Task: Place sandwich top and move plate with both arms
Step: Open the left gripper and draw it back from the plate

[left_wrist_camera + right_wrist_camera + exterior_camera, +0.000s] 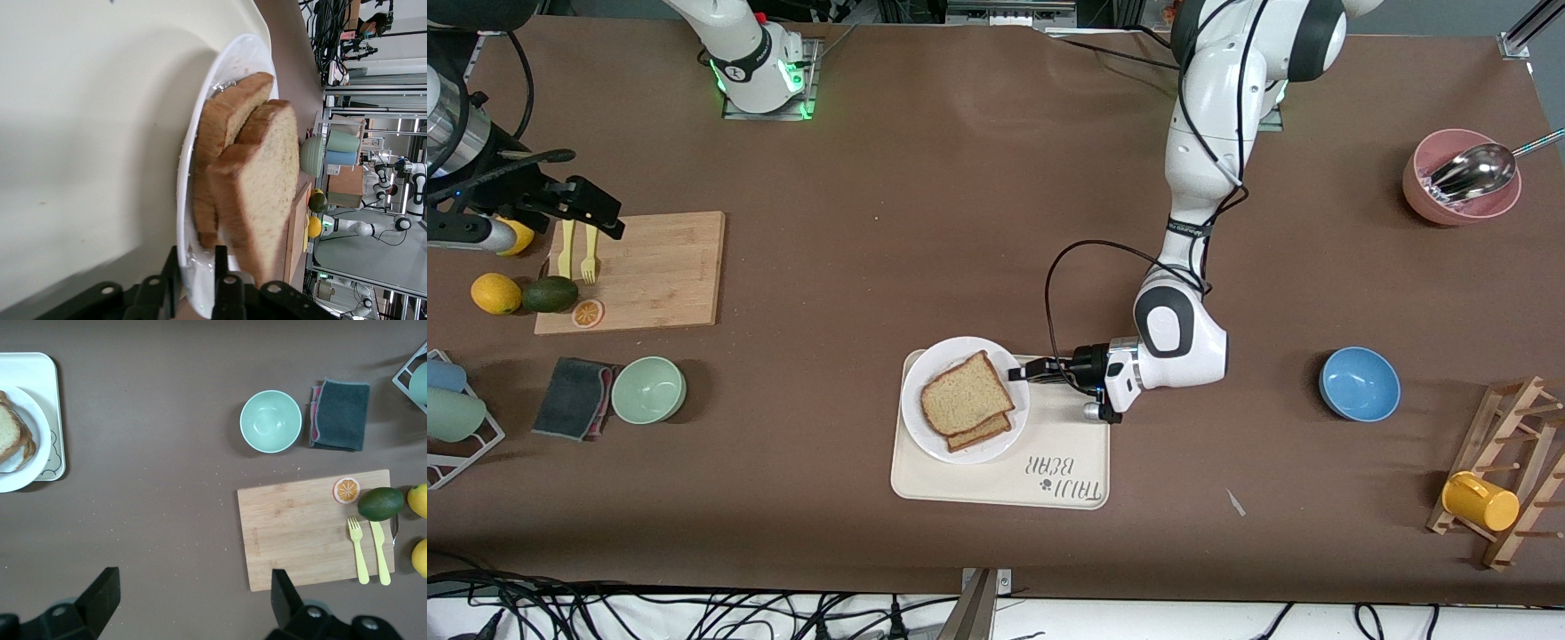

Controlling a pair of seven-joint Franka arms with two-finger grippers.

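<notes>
The sandwich top (965,391) lies on a second bread slice (983,434) on the white plate (960,348), which sits on the cream tray (1005,480). No egg shows. My left gripper (1021,372) is low at the plate's edge toward the left arm's end of the table. In the left wrist view my left gripper (195,257) has one finger on each side of the plate's rim (230,63), opening to let go of it, with the sandwich top (267,187) just ahead. My right gripper (605,213) waits open and empty over the cutting board's corner; it is wide open in its wrist view (193,587).
The wooden cutting board (649,271) holds a yellow fork and knife, with an avocado (550,293) and lemons beside it. A green bowl (648,389) and grey cloth (572,397) lie nearer. A blue bowl (1359,383), a pink bowl with ladle (1461,176) and a mug rack (1507,480) stand at the left arm's end.
</notes>
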